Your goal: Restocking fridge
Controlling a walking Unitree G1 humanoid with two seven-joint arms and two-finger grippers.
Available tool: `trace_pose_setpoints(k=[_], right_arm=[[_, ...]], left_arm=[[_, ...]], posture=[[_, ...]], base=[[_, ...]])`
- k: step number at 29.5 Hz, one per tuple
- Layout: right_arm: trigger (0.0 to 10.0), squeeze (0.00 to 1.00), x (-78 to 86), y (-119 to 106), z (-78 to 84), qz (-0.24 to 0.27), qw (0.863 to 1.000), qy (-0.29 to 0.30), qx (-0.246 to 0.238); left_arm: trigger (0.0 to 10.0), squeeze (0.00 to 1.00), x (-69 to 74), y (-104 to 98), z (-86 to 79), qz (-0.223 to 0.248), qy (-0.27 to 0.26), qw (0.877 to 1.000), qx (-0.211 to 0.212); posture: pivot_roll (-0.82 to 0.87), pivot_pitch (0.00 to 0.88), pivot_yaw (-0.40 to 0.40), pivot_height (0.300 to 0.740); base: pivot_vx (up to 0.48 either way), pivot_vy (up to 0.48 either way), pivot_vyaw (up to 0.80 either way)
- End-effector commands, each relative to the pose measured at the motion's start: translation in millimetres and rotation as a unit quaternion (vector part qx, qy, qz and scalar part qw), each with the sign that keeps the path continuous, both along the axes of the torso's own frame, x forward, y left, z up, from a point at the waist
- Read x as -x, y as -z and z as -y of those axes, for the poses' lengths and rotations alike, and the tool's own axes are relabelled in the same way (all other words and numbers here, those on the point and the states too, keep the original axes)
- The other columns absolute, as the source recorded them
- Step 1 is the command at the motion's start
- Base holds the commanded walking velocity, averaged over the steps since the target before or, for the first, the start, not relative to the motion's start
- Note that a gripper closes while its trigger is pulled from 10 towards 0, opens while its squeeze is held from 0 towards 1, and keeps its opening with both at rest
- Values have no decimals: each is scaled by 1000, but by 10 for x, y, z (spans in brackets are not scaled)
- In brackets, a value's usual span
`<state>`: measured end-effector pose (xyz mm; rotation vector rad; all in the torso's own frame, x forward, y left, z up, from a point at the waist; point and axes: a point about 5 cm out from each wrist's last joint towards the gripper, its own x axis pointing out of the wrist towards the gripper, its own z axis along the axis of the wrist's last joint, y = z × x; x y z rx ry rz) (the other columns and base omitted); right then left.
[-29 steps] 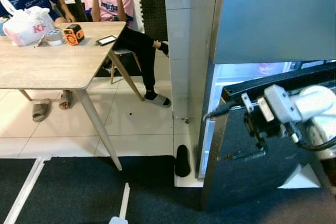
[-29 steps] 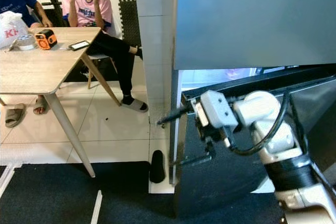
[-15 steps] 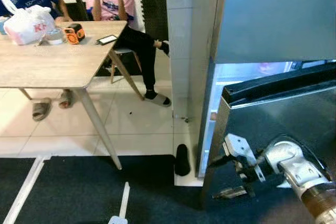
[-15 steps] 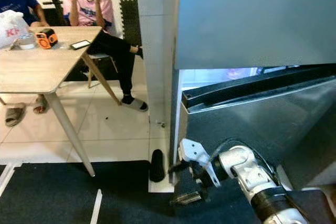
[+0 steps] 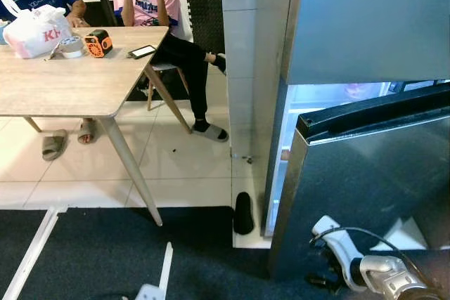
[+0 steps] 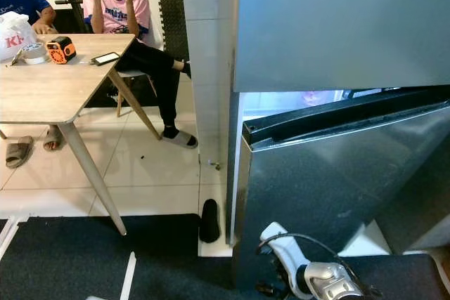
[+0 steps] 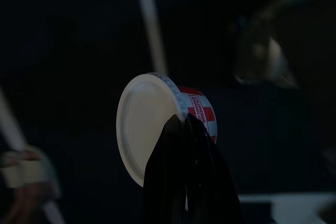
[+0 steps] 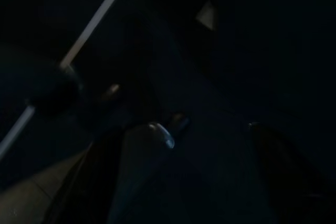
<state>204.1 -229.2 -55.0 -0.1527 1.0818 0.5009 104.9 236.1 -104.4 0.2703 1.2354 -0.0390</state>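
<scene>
Beside the ajar fridge door (image 5: 365,187), the right gripper (image 5: 320,280) has dropped low.

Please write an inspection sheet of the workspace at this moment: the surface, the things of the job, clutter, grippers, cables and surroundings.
Surface: dark mat before the fridge, white tiles beyond.
Job's things: fridge, lower door partly open, light inside; white tub with red label.
Clutter: black slipper by the fridge; white strips on the mat.
Grippers: left gripper shut on the tub; right gripper low before the door, fingers unclear.
Cables: black cable looped at the right wrist.
Surroundings: table with bag, tape measure and phone; two seated people behind it.
</scene>
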Motion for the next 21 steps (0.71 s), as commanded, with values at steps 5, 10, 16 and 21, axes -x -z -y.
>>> trace_pose_setpoints(k=[5,10,16,21], right_arm=[[0,0,338,211,96,-18,992,123,36],[0,0,490,297,76,-34,988,136,58],[0,0,621,358,110,-37,982,147,113],[0,0,715,381,181,-38,973,168,152]], left_arm=[[10000,0,-4,-83,-302,-5,35,994,-100],[10000,0,-129,-158,-404,27,34,990,-135],[10000,0,-341,-206,-316,80,13,992,-98],[10000,0,-296,-145,-184,62,23,995,-69]], posture=[[-26,0,20,740],[-25,0,21,740],[-20,0,22,740],[-25,0,22,740]], base=[[0,0,0],[0,0,0],[0,0,0],[0,0,0]])
